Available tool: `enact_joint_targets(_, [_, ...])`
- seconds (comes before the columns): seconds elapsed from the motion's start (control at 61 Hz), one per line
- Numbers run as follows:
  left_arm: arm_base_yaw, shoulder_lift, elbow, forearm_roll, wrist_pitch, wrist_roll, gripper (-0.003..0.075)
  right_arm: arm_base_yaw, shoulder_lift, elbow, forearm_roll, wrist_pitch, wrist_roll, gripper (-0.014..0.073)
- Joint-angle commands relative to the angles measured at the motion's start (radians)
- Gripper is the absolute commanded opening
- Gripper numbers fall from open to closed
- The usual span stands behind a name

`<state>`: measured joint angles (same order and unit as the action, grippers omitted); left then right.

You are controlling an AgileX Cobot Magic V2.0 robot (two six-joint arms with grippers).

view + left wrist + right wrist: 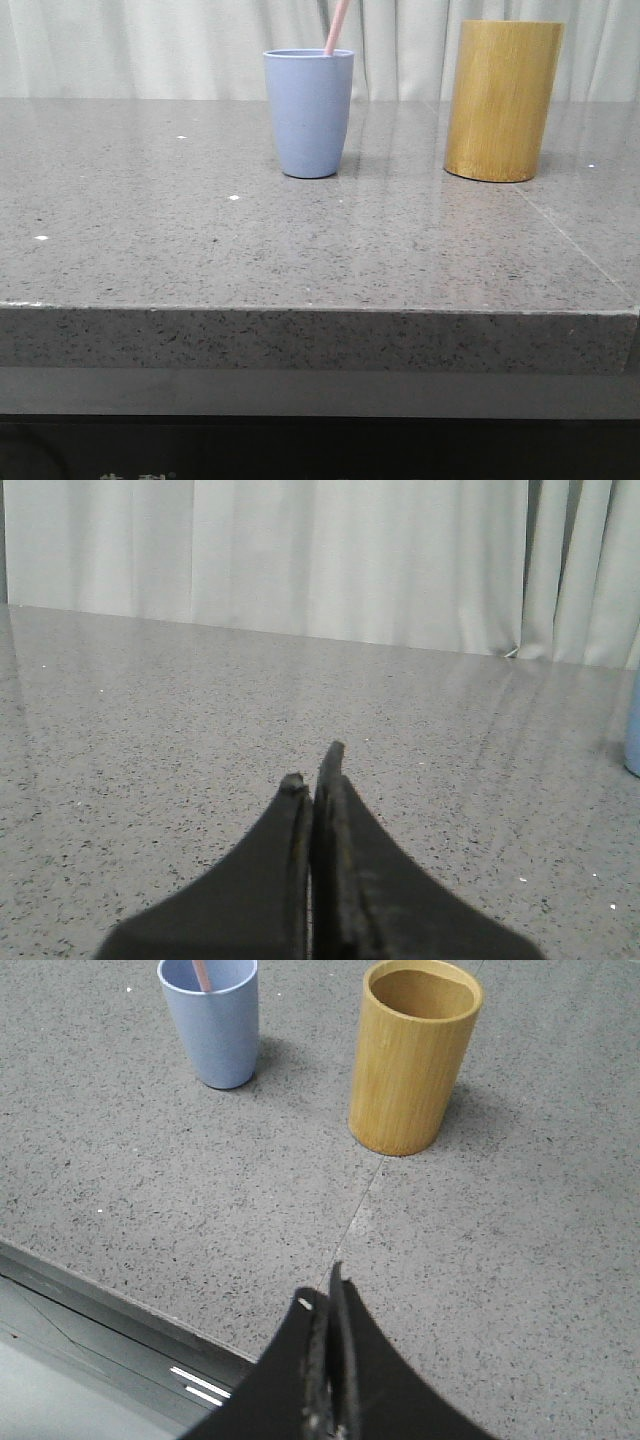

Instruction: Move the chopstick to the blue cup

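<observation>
chopstick [337, 27] stood leaning inside the blue cup [308, 112], left of the bamboo cylinder [502, 100]. left gripper [314, 770] and right gripper [320, 1288] fingers pressed together, empty. i judged transfer done; i'd retreat clear of the cups.

Left gripper [312, 770] closed, black fingers pressed together, hovering low and roughly level, gripping nothing. Right gripper [325, 1295] likewise closed and empty, held higher, tilted downward.

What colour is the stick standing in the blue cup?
Pale pink. The chopstick shows best in the front view, leaning out of the blue cup.
</observation>
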<state>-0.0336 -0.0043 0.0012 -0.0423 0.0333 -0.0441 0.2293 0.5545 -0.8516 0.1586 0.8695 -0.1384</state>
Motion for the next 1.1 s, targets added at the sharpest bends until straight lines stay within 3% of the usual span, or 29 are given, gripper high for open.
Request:
enact_joint_targets(0.0, [0.001, -0.024, 0.008, -0.002, -0.087, -0.006, -0.0019, -0.007, -0.011, -0.008, -0.005, -0.077, -0.002, -0.0067])
enact_joint_targets(0.115, [0.001, -0.024, 0.008, -0.002, -0.087, -0.006, -0.0019, -0.069, -0.095, 0.106, -0.014, -0.216, -0.006, -0.0067])
enact_joint_targets(0.345, [0.001, -0.024, 0.008, -0.002, -0.087, -0.006, -0.0019, -0.167, -0.354, 0.514, -0.001, -0.627, -0.006, -0.0067])
enact_joint_targets(0.541, [0.001, -0.024, 0.008, -0.002, -0.087, -0.006, -0.0019, -0.197, -0.514, 0.771, -0.001, -0.826, -0.006, -0.0067])
enact_joint_targets(0.722, [0.001, -0.024, 0.008, -0.002, -0.087, -0.006, -0.0019, -0.227, -0.588, 0.877, 0.003, -0.900, -0.005, -0.0067])
enact_joint_targets(1.083, [0.001, -0.024, 0.008, -0.002, -0.085, -0.006, -0.0019, -0.233, -0.586, 0.875, 0.012, -0.881, -0.005, -0.0067])
